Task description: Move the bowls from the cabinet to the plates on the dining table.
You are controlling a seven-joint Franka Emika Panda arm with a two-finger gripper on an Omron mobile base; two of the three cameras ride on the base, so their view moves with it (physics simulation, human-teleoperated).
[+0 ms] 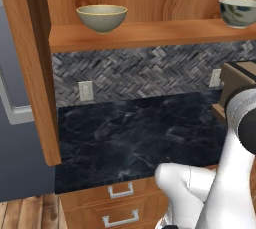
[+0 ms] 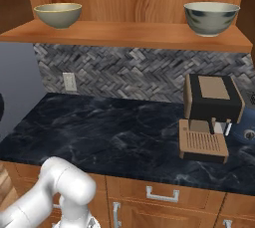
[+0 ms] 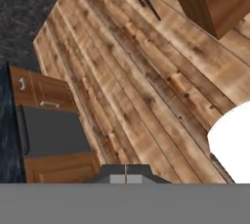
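Two bowls were seen up on the cabinet shelf (image 2: 124,34): a tan bowl (image 2: 58,15) and a mottled bowl (image 2: 211,18), well apart. Glazed, so probably slippery, rigid, breakable; best pinched at the rim. The gripper (image 3: 126,173) was clenched, nothing held.

Closed end effector (image 3: 126,175) over plank floor (image 3: 146,81), beside wooden drawer unit (image 3: 46,93).

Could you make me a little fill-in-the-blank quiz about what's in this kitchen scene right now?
1. Two bowls sit on the cabinet's wooden ____.
2. The coffee machine stands on the black marble ____.
3. The wall behind the counter is covered in grey ____.

Missing words: shelf; counter; tiles
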